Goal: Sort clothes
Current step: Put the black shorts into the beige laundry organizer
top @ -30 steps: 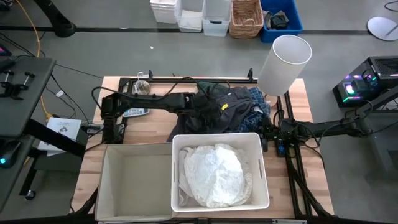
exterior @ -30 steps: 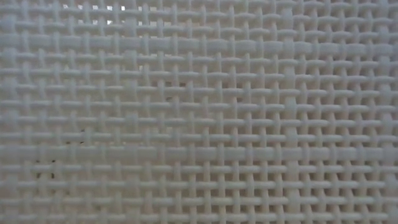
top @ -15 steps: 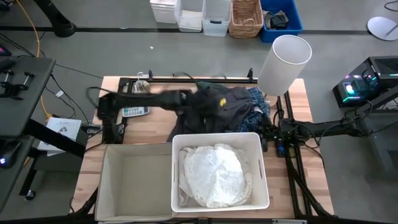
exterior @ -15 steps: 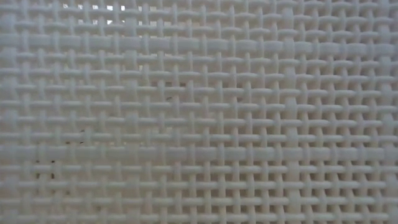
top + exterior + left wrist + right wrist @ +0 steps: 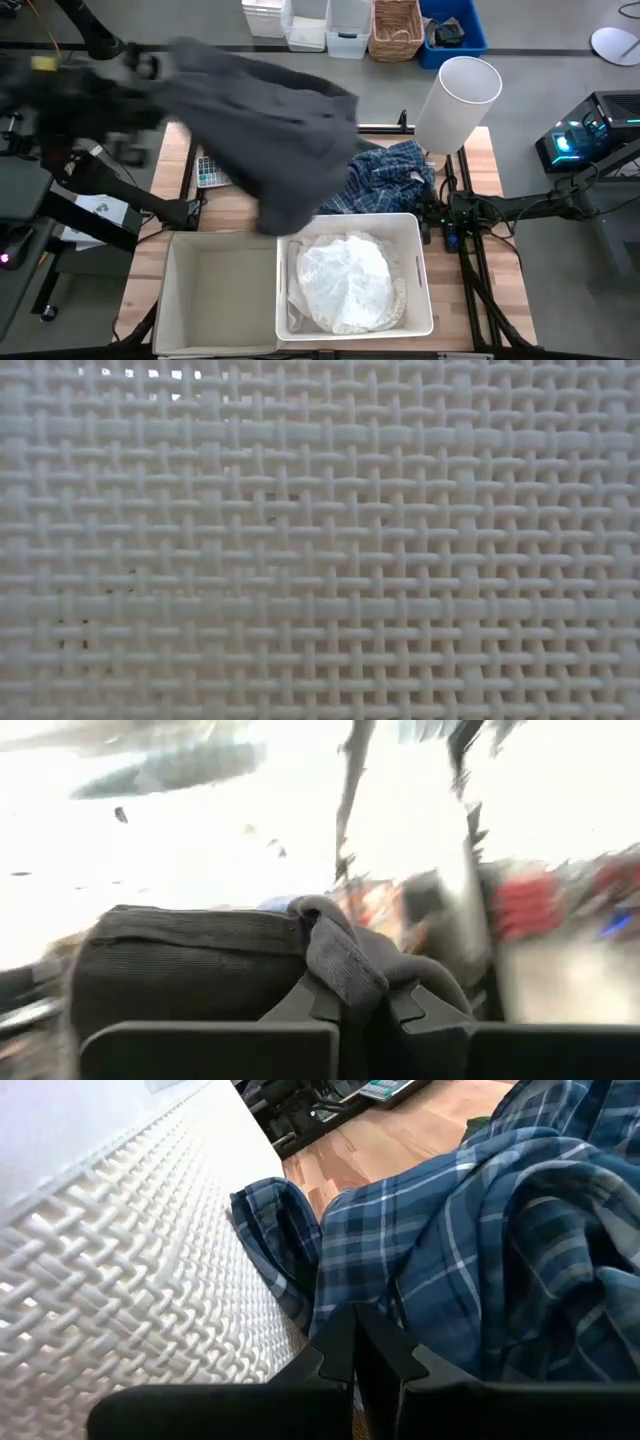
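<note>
A dark grey garment (image 5: 270, 120) hangs raised over the table's left half, blurred. My left gripper (image 5: 350, 998) is shut on it, high above the table's far left corner (image 5: 150, 68). The blue-white plaid shirt (image 5: 390, 180) lies on the wood behind the white bin (image 5: 420, 255), which holds white clothes (image 5: 345, 280). My right gripper (image 5: 356, 1330) is shut and sits low between the bin's woven wall (image 5: 120, 1280) and the plaid shirt (image 5: 480, 1250). Whether it touches the shirt, I cannot tell. My left gripper pinches a bunched fold of the dark grey garment (image 5: 335, 960) between its two fingers. More of the cloth is piled just beyond the fingers (image 5: 190, 965). The garment trails from the gripper toward the table's right, its lower end (image 5: 285, 215) above the bins' far rims.
A beige bin (image 5: 170, 300) stands left of the white bin at the near edge. A tall white cylinder (image 5: 455, 100) stands at the far right corner, and a calculator (image 5: 208, 172) lies at the left. The low view is filled by the white bin's weave (image 5: 320, 540).
My left gripper has shut on the dark grey garment at the pile. It has then swung fast up and toward the table's far left. The garment has been drawn off the pile and now hangs spread in the air, leaving the plaid shirt uncovered.
</note>
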